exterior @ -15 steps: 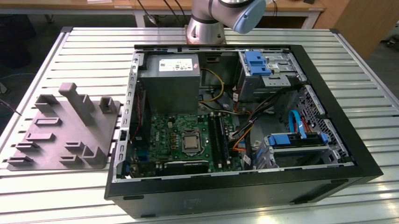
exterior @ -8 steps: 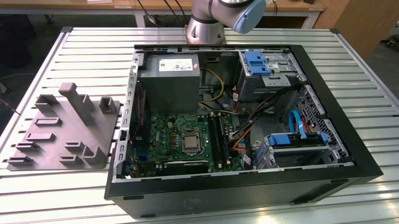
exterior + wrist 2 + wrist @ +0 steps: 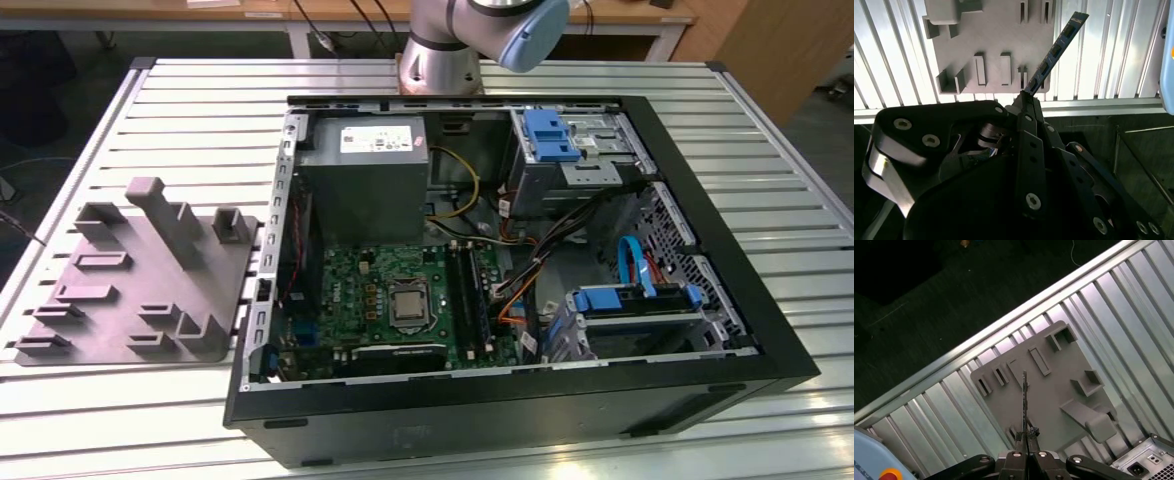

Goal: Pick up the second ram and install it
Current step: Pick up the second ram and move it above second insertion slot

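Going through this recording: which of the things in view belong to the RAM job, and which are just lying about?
Job: the second ram, clamped in the gripper; motherboard in the open computer case.
Lying about: grey holder plate, power supply, blue drive bracket.

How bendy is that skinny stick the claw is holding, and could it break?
Probably stiff: the second ram sticks straight out from the claw, gripped at one end, with no droop. Likely light, since it looks very thin edge-on in the first wrist view. Maybe fragile: little chips sit along its face, so a bump could hurt them.
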